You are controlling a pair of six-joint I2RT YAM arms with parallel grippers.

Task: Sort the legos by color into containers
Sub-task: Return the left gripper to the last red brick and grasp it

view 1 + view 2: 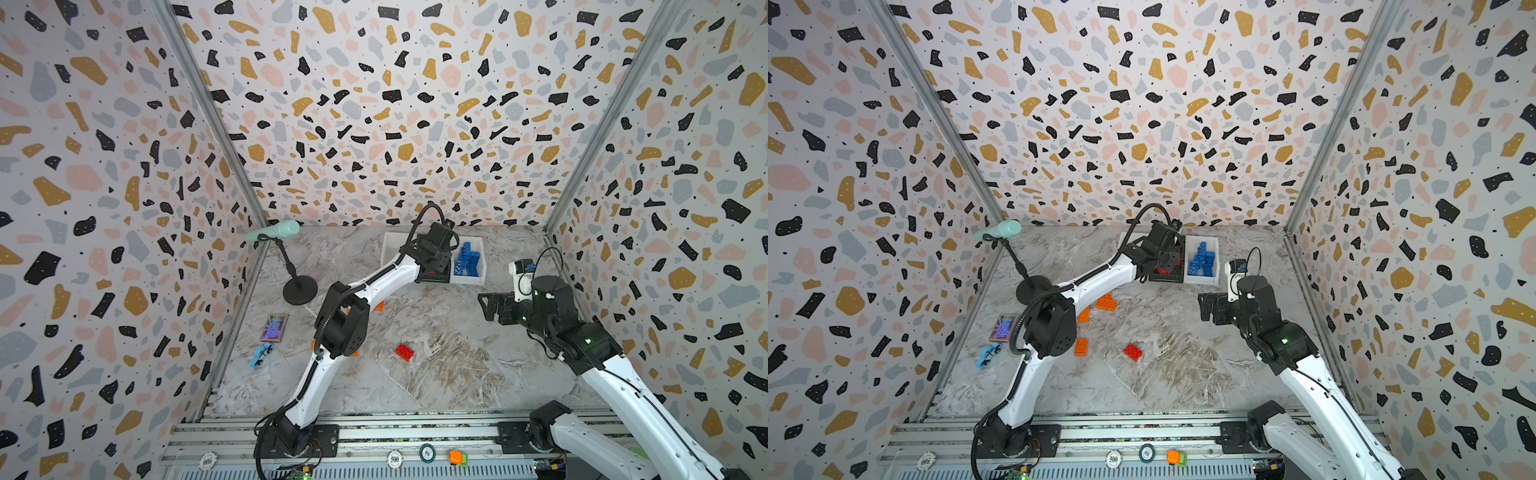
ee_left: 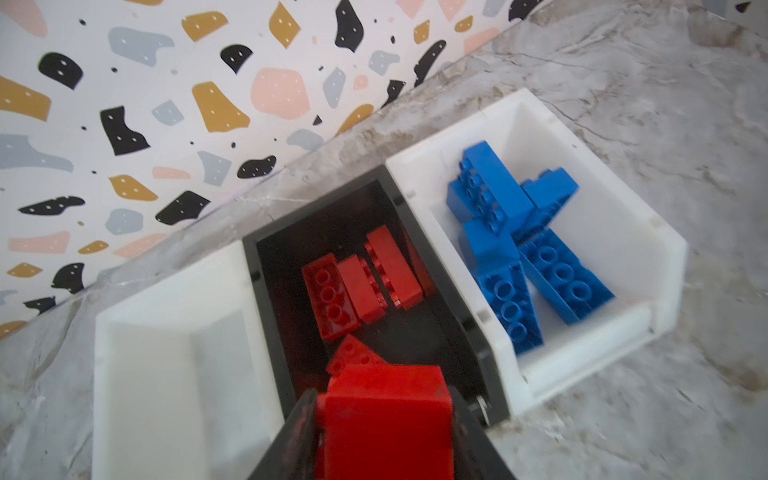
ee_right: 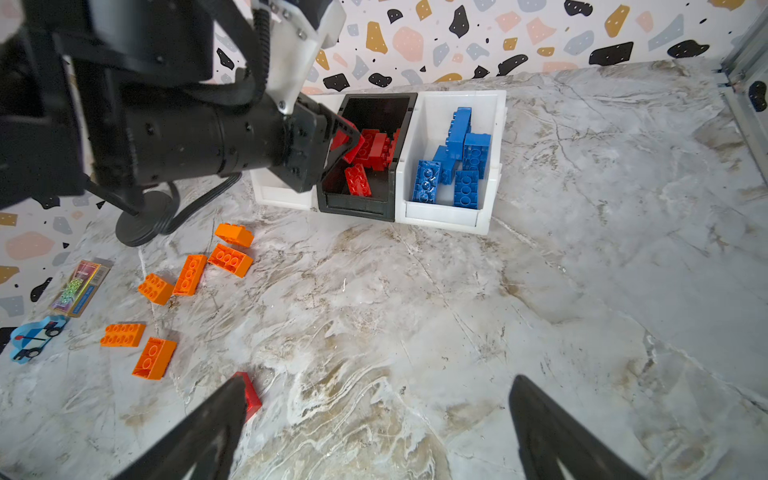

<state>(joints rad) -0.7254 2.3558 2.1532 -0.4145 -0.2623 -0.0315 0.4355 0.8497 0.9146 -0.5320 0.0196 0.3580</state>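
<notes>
Left arm extended far forward, elbow bent, wrist pitched down. Left tool clamped on a red lego, one finger on each side. Right arm folded back on its own side, forearm turned inward. Right tool aimed toward centre, jaws spread wide.

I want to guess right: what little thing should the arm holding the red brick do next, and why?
Probably open the left end effector and let go: its red brick hangs just over the black bin, where the other red bricks already lie.
</notes>
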